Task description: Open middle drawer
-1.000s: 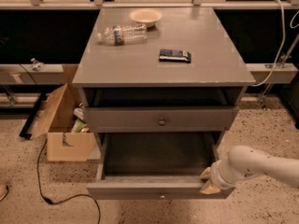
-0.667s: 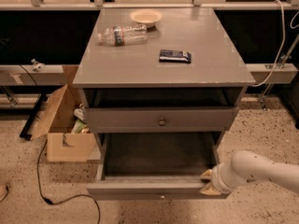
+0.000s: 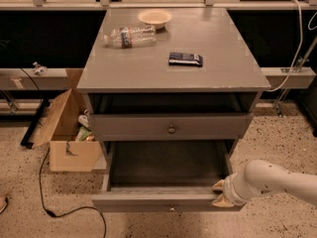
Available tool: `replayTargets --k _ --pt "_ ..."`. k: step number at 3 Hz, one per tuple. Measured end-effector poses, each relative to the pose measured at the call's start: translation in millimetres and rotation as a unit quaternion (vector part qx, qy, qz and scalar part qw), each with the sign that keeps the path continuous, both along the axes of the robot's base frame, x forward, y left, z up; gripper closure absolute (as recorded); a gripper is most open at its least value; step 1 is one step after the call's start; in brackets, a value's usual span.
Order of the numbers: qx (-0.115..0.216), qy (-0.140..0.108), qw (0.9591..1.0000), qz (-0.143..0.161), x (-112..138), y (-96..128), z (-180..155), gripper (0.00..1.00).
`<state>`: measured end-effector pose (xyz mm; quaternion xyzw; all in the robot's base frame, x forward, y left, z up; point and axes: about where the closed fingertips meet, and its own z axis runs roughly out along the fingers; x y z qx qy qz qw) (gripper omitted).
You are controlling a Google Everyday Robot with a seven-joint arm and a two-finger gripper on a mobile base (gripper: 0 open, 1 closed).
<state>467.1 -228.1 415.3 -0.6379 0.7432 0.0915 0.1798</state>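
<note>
Gripper (image 3: 221, 194) is seen at the right end of the middle drawer (image 3: 148, 201), with its two fingers set on either side of the front panel and opening. The middle drawer is pulled well out of the cabinet (image 3: 163, 68), below the top drawer (image 3: 148, 125). Its knob (image 3: 171, 208) is left of the gripper, untouched. A bottle (image 3: 130, 36), bowl (image 3: 155, 17) and dark packet (image 3: 185, 59) are laid on the cabinet top.

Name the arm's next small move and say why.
Probably ease the end effector away from the grey wooden middle drawer: that drawer already stands pulled well out of the grey cabinet, with the end effector at its front's right end.
</note>
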Motion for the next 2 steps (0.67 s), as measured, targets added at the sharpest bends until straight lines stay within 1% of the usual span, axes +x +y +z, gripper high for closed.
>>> replayTargets --k 1,2 --pt "0.000 0.000 1.0000 0.000 0 0 0 0.27" --pt "0.003 -0.007 1.0000 0.004 -5 -5 14 0.00"
